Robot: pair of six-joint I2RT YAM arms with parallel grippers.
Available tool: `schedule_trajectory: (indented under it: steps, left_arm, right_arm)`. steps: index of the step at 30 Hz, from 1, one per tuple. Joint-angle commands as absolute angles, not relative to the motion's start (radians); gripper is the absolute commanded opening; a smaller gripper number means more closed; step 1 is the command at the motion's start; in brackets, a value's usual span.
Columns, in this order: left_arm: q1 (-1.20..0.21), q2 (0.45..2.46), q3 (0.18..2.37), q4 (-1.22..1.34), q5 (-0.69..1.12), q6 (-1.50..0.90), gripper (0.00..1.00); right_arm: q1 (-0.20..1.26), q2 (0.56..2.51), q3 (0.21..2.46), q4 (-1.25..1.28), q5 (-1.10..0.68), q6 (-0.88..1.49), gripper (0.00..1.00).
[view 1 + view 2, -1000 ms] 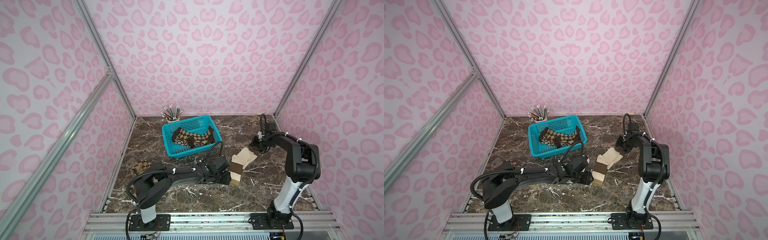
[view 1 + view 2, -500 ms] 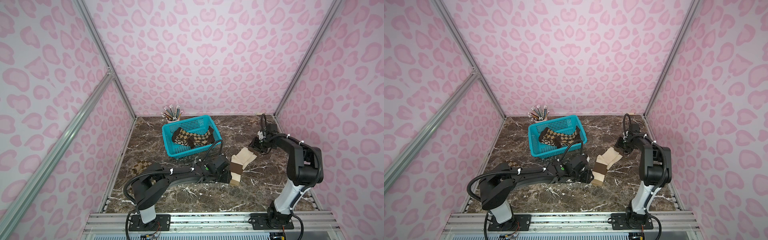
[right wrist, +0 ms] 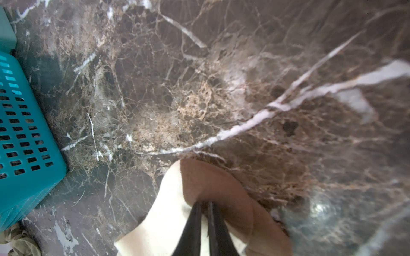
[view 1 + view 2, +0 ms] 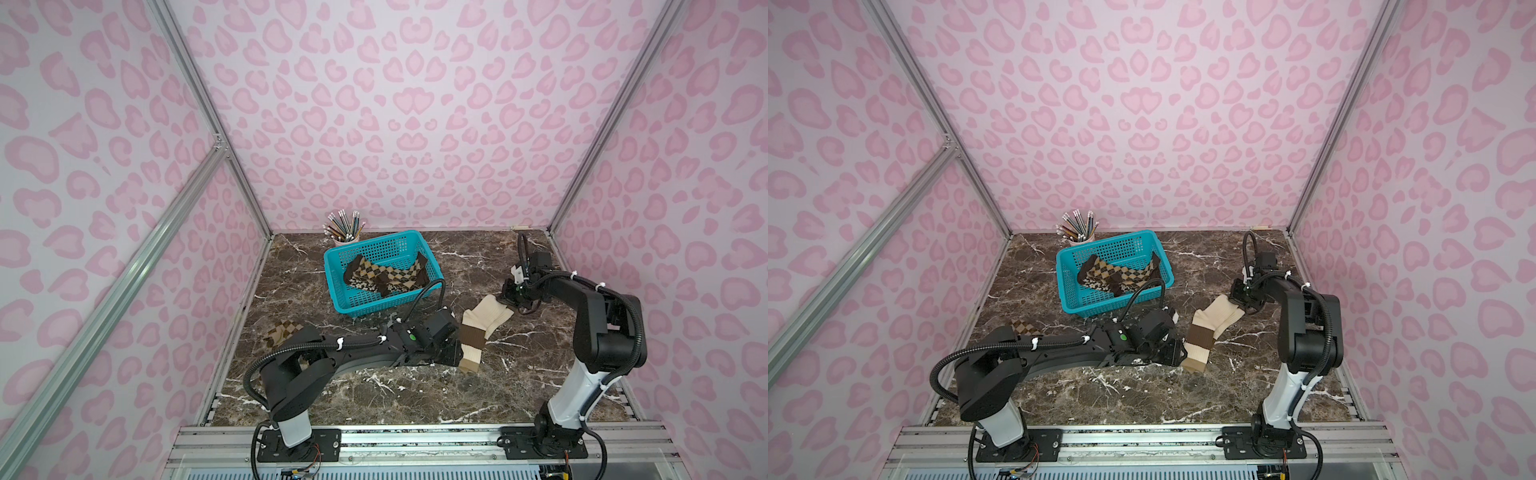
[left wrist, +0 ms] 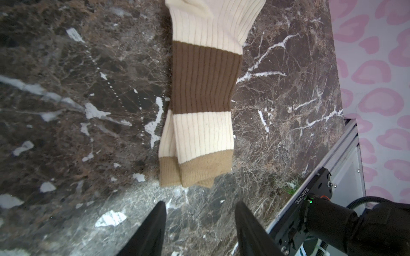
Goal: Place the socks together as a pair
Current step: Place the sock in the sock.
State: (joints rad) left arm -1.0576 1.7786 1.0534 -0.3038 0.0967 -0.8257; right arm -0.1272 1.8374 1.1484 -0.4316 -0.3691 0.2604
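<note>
Cream ribbed knit socks (image 5: 202,88), dark brown band, tan cuffs: two layers stacked, cuffs nearly flush, lying flat on the dark brown, white-veined marble tabletop (image 4: 415,395). In both top views they lie on open table between the two arms, toe end towards the right arm, cuff end towards the left.

Right gripper (image 3: 205,206): fingers clamped together on the tan toe end, fabric bunched at the tips. Wrist view is blurred here, so whether both layers are pinched cannot be told.

Left gripper (image 5: 199,212): jaws apart, bare marble between them, just short of the cuffs, not touching.

Teal perforated plastic basket (image 4: 365,245) stands behind the socks, apart from them. It holds brown-tan argyle socks (image 4: 390,276), heaped.

Olive-beige checked sock (image 4: 282,332) lies near the left wall, partly hidden by the left arm.

White cup of pencils (image 4: 345,226) stands at the back wall, just behind the basket.
</note>
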Motion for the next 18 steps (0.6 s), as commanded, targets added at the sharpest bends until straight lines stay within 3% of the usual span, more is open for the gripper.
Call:
schedule_trajectory:
  steps: [1,10,15,18]
  left_arm:
    - [-1.057,1.768,1.052,-0.279,0.082,-0.816,0.53]
    - [-1.057,1.758,1.051,-0.275,0.077,-0.812,0.52]
    - [-1.057,1.749,1.039,-0.267,0.075,-0.813,0.52]
    - [-1.057,1.745,1.032,-0.259,0.077,-0.814,0.53]
  right_arm:
    - [-0.125,1.819,1.141,-0.428,-0.347,0.24,0.0]
    - [-0.124,1.691,1.129,-0.45,-0.366,0.266,0.0]
    - [-0.143,1.641,1.062,-0.521,-0.414,0.339,0.37]
    - [-0.173,1.601,0.962,-0.46,-0.488,0.402,0.4]
